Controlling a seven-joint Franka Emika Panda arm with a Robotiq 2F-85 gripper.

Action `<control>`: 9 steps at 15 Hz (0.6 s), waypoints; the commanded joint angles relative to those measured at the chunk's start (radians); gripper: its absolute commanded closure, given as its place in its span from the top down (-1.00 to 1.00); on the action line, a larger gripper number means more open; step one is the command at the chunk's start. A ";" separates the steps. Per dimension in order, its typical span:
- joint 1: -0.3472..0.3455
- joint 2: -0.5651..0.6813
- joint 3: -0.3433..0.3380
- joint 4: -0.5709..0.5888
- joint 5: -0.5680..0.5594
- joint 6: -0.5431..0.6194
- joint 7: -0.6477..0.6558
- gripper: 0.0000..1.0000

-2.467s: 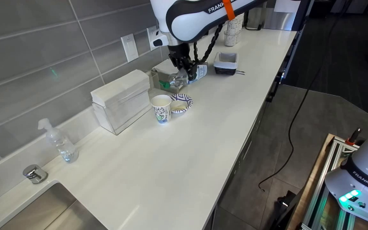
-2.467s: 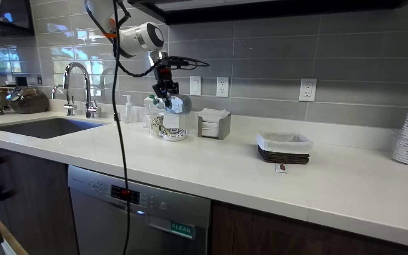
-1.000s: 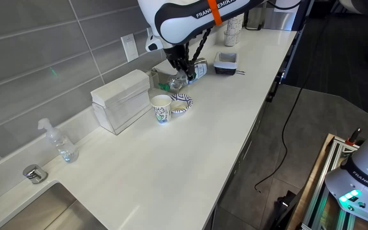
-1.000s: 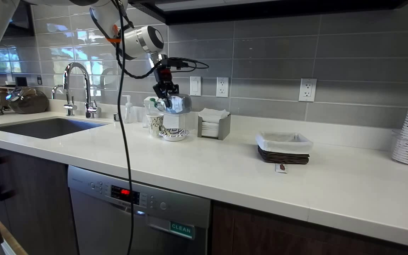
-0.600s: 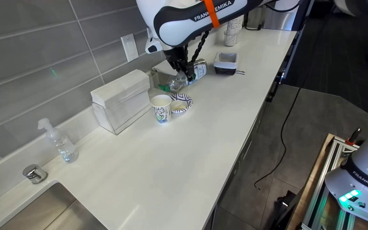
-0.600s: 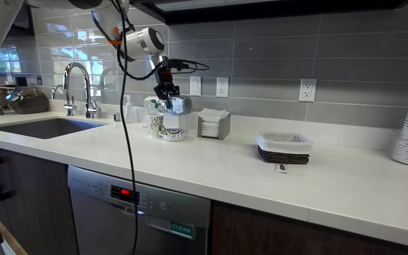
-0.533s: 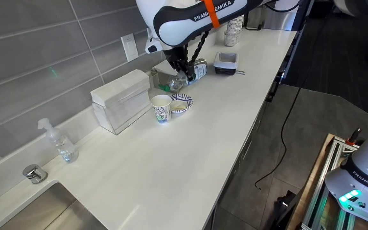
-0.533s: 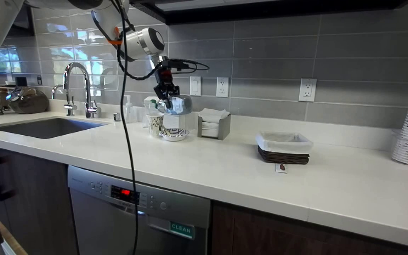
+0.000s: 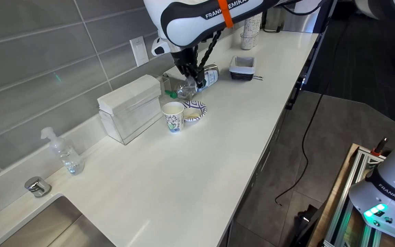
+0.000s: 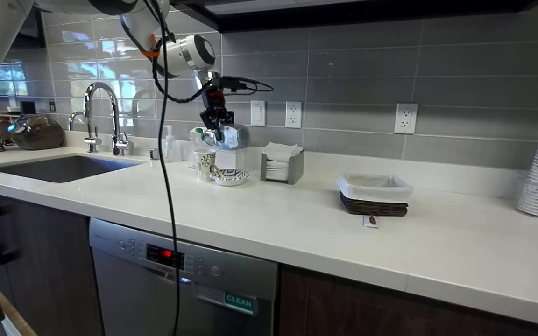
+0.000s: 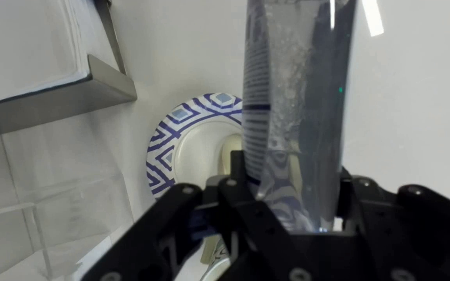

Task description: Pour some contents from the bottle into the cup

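Note:
My gripper (image 9: 200, 84) is shut on the bottle (image 9: 210, 77), a clear one with a green cap (image 9: 170, 93) and a blue-and-white label. The bottle lies nearly level in the air, its neck pointing toward the cup's side. It also shows in an exterior view (image 10: 237, 138), with the cap above the cup's height. The cup (image 9: 175, 120) stands upright on the counter, below the cap in both exterior views. In the wrist view the bottle (image 11: 291, 86) sits between the fingers and the cup's rim (image 11: 214, 271) is mostly hidden behind the gripper. No flow of liquid shows.
A patterned paper bowl (image 9: 201, 106) with a wooden utensil (image 11: 231, 150) stands beside the cup. A clear box of white towels (image 9: 132, 106) and a grey napkin holder (image 10: 296, 167) stand near the wall. A lined basket (image 10: 375, 193), soap bottle (image 9: 65, 151) and sink (image 10: 63, 168) lie farther off.
My gripper and the bottle have moved slightly left in both exterior views, bringing the cap a little past its earlier place near the cup. The cup and bowl have not moved.

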 commanded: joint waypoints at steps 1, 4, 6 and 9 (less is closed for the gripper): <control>-0.053 -0.014 0.027 -0.036 0.092 0.109 -0.039 -0.53; -0.089 -0.035 0.034 -0.086 0.175 0.192 -0.067 -0.53; -0.121 -0.065 0.038 -0.143 0.237 0.251 -0.085 -0.53; -0.183 -0.116 0.063 -0.243 0.369 0.356 -0.186 -0.53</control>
